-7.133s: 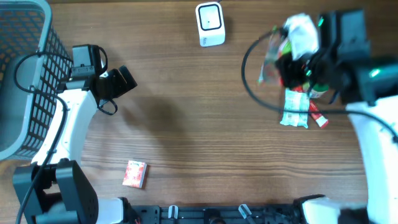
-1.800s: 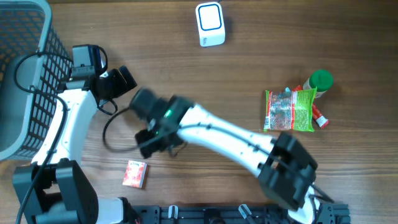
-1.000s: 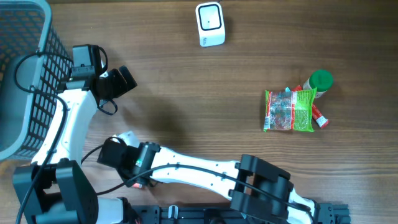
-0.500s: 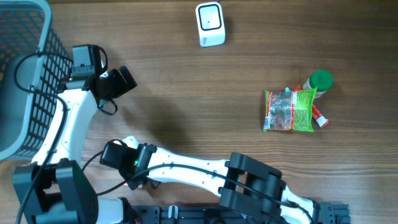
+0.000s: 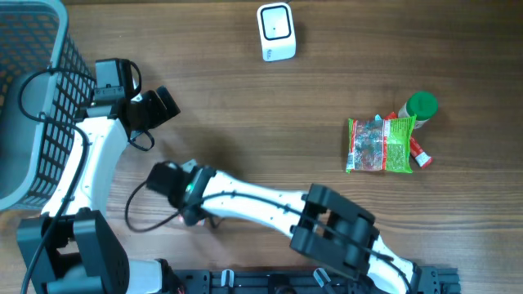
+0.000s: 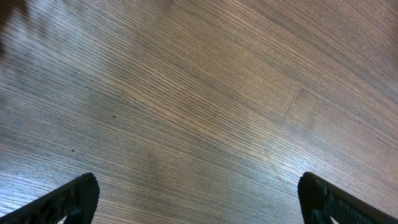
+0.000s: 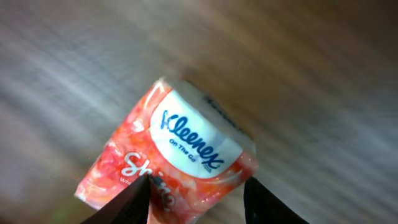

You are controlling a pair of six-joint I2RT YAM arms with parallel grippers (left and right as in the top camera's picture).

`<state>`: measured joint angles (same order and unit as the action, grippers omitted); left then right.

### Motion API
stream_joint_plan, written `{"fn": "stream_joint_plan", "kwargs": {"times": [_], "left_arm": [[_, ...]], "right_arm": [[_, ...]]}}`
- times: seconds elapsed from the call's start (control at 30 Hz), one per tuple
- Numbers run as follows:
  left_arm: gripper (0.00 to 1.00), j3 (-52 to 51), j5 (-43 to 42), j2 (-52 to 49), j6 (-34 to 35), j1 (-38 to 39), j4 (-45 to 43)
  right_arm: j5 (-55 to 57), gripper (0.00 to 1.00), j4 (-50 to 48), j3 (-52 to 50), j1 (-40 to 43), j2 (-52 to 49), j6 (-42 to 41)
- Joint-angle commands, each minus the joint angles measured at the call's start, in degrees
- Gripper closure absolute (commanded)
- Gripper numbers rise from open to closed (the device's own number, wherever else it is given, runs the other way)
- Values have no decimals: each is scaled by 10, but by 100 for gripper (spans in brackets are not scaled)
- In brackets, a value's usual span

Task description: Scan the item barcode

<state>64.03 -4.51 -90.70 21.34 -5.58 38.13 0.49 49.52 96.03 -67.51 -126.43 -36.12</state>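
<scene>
Our right fingers (image 7: 127, 202) have opened around the Kleenex tissue pack (image 7: 177, 158), one on each side of its lower end. The pack shows sharp while the counter (image 5: 245, 106) behind it is streaked. From overhead the right arm reaches across to the near left of the counter, and its end covers the pack there. Our left fingers (image 6: 78, 196) stand wide over bare wood, beside the basket (image 5: 33, 98). The white scanner (image 5: 275, 31) sits at the far edge, and a green snack bag (image 5: 380, 145) lies well apart on the right.
</scene>
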Motion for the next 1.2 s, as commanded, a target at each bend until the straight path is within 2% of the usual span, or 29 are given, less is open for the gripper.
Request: {"fn": "stream_joint_plan", "kwargs": {"times": [0.0,0.2,0.37,0.53,0.8,0.9,1.0,1.1,1.17], "left_arm": [[0,2,1,-2,-3,-2,0],[0,2,1,-2,-3,-2,0],[0,2,1,-2,-3,-2,0],[0,2,1,-2,-3,-2,0],[0,2,1,-2,-3,-2,0],[0,2,1,-2,-3,-2,0],[0,2,1,-2,-3,-2,0],[0,2,1,-2,-3,-2,0],[0,2,1,-2,-3,-2,0]], "right_arm": [[96,51,18,-2,49,-10,1],[132,50,28,-2,123,-10,14],[130,50,24,-2,191,-10,115],[130,51,24,-1,250,-1,169],[98,51,24,1,266,68,180],[37,52,13,1,263,96,157],[-7,67,-7,1,263,103,119],[0,89,-15,-1,263,96,51],[0,96,-19,-2,263,88,11]]}}
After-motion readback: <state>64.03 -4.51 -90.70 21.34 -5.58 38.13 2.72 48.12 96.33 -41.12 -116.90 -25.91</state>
